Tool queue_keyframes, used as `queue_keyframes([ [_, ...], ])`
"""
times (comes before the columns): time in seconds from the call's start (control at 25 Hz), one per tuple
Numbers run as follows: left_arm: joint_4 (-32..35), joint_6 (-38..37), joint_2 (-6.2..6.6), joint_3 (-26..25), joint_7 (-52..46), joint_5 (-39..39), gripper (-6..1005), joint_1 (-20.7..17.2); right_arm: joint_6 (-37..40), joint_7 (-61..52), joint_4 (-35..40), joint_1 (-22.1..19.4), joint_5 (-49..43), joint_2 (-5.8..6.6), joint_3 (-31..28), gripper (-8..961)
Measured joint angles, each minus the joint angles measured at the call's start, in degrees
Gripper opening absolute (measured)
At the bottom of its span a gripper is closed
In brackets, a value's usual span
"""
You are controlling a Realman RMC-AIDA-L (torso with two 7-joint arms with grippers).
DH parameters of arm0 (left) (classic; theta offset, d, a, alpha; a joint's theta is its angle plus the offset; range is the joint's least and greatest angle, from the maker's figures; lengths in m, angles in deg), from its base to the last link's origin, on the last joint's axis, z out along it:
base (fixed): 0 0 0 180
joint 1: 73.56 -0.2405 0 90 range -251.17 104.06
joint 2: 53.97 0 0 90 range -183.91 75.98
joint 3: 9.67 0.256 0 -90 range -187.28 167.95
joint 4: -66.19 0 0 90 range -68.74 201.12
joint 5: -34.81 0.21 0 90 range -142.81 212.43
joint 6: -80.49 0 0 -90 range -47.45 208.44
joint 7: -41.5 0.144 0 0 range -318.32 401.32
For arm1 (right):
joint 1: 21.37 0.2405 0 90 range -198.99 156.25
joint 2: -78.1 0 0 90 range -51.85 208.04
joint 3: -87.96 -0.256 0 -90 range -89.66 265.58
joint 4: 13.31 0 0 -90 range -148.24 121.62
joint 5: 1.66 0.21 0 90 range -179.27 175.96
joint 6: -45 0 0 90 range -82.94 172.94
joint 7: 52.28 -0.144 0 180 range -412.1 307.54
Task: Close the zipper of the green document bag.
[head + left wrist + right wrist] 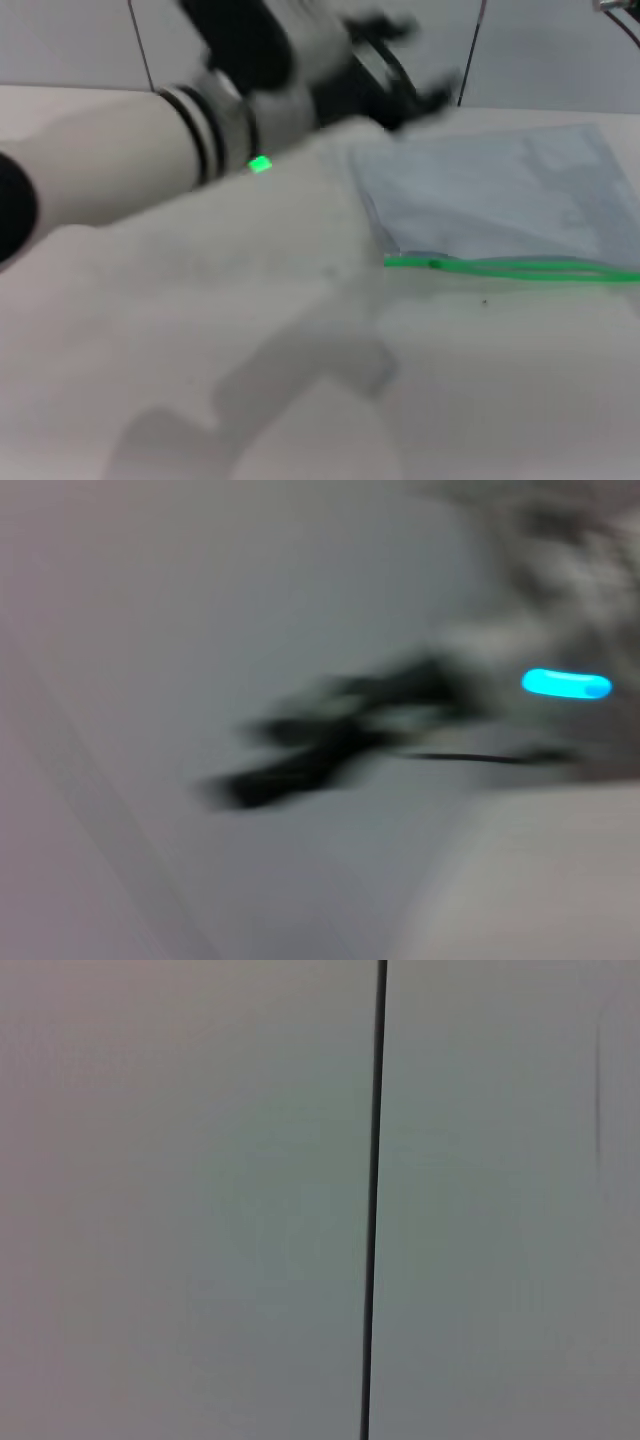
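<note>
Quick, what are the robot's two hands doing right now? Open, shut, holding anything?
Left gripper: raised above the table beyond the green document bag, holding nothing; mostly open.
Right gripper: not in view.

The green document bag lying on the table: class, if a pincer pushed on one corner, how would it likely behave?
The green document bag looks thin and flat, so it is probably floppy and light. On the smooth table it would likely slide rather than stay put. Its zipper edge looks a little stiffer.
</note>
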Motion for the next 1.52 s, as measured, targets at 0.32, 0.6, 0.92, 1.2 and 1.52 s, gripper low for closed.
queue_keyframes([
  [0.32, 0.69, -13.51, -0.06, -5.34, -0.89, -5.83, 721, -3.78, -3.55, -0.73, 1.17, -0.72, 0.00, -0.08, -0.21, 893],
  [0.6, -0.26, -26.55, -0.26, -5.80, -0.92, -7.87, 721, -4.87, -9.34, -3.79, 6.65, -4.42, 0.10, -0.18, -0.48, 894],
  [0.92, -2.69, -35.65, -0.34, -5.40, -0.96, -11.32, 721, -4.21, -10.29, -4.61, 9.14, -6.48, -0.25, -0.31, -1.55, 894],
  [1.2, -3.33, -37.12, -0.28, -5.84, -0.52, -16.18, 721, -3.84, -10.33, -4.40, 10.88, -7.32, -3.90, -0.39, -0.56, 894],
  [1.52, -3.90, -37.16, -0.29, -5.68, -0.50, -16.30, 721, -3.65, -10.24, -5.05, 11.22, -7.28, -9.20, -0.44, 1.06, 894],
])
